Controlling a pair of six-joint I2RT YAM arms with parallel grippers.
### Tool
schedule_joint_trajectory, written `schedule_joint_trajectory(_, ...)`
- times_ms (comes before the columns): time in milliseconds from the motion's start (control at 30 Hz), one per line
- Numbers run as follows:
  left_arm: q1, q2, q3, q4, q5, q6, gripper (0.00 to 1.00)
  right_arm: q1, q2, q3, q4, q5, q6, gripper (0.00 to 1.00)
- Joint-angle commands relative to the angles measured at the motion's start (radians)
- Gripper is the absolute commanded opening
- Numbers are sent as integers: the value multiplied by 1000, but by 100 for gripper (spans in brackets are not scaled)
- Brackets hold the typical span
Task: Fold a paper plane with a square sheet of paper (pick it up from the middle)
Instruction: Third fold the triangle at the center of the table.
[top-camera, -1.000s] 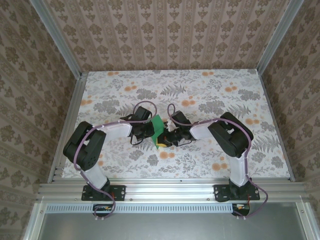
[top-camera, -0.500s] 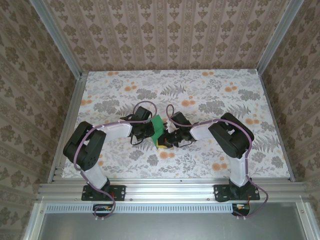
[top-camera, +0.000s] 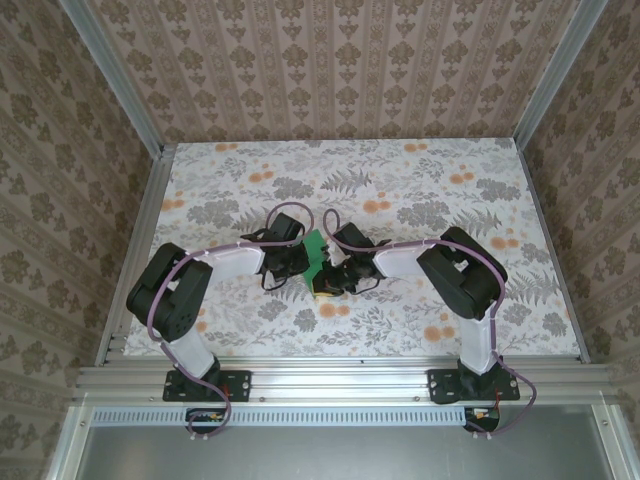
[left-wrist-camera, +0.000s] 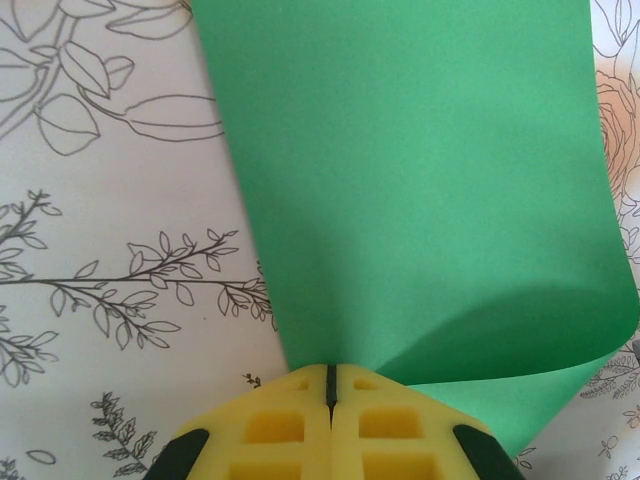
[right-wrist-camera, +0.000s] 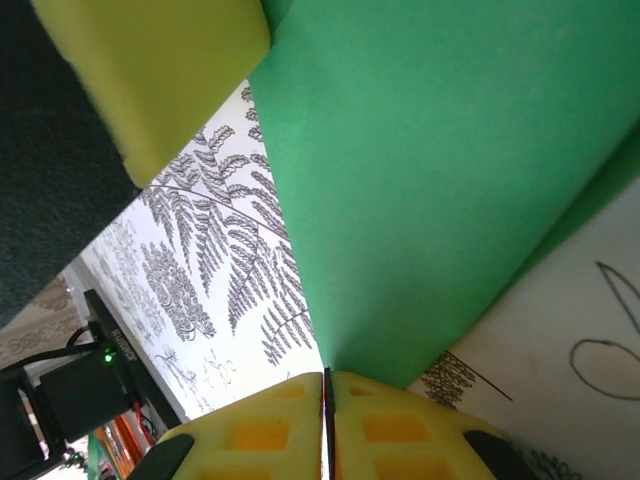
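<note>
My left pincer (left-wrist-camera: 328, 378) is clamped shut on the square sheet of paper (left-wrist-camera: 420, 180), and my right pincer (right-wrist-camera: 325, 380) pinches it too. The green sheet curls between them, over the middle of the counter (top-camera: 420, 190).

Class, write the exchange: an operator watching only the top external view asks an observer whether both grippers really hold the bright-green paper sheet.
Observer: The left gripper is shut on one edge of the thin bright-green paper sheet.
Operator: And the right?
Observer: The right gripper is shut on it too, where the green narrows to a point.
Operator: Is the sheet flat?
Observer: No; the left wrist view shows its lower right part curling under.
</note>
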Motion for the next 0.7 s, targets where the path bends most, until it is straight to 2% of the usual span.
schedule_joint_trajectory(0,-12,49,-34,-78,-28,-16,0,35,44,14,-142,92,11,7)
schedule_joint_trajectory(200,-12,49,-30,-79,-27,-16,0,37,25,19,-174,112,27,3)
schedule_joint_trajectory(333,-11,50,-27,-84,-29,-10,0,8,-82,16,-71,49,56,8)
schedule_joint_trajectory(467,-11,48,-22,-90,-26,1,0,-45,-168,28,-36,61,44,13)
schedule_joint_trajectory(667,-11,49,-8,-93,-20,10,0,-92,-117,87,-125,114,-29,12)
